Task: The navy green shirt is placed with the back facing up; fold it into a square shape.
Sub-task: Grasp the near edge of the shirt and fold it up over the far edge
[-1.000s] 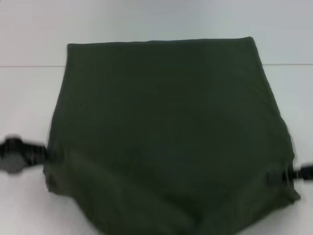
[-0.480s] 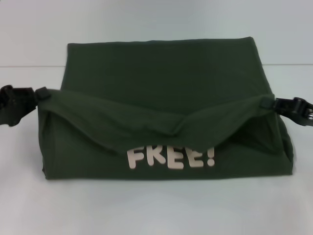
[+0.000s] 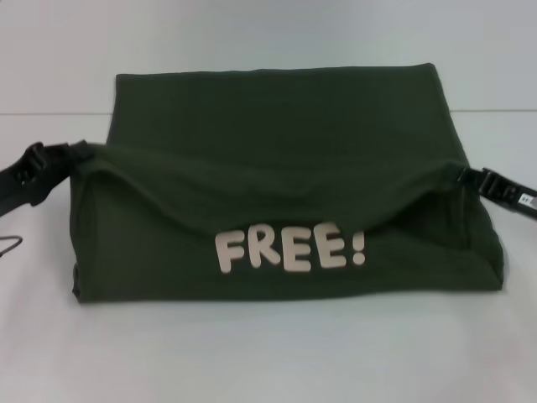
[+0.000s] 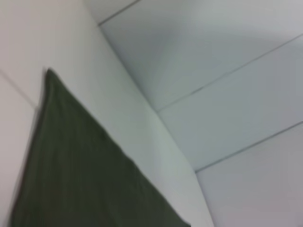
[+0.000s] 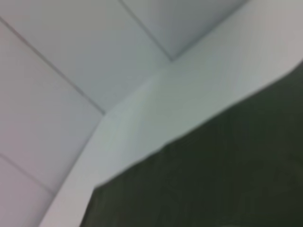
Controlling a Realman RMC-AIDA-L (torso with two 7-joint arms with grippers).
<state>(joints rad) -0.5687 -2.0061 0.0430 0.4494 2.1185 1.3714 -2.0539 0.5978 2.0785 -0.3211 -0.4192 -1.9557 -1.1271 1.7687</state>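
The navy green shirt [image 3: 277,117] lies on the white table [image 3: 268,353], with its near part lifted and carried toward the far edge. The underside shows cream "FREE!" lettering [image 3: 289,249]. My left gripper [image 3: 77,155] is shut on the shirt's lifted left corner. My right gripper [image 3: 463,176] is shut on the lifted right corner. The cloth edge sags between them. The left wrist view shows a dark green slope of the shirt [image 4: 80,175]. The right wrist view shows the shirt [image 5: 213,184] against the white table.
A thin dark cable or hook [image 3: 10,245] hangs from my left gripper at the far left. A table seam [image 3: 50,112] runs across behind the shirt. White table surface surrounds the shirt on all sides.
Both grippers have raised the shirt's near edge and carried it toward the far edge, turning the underside up so the "FREE!" lettering now shows fully.
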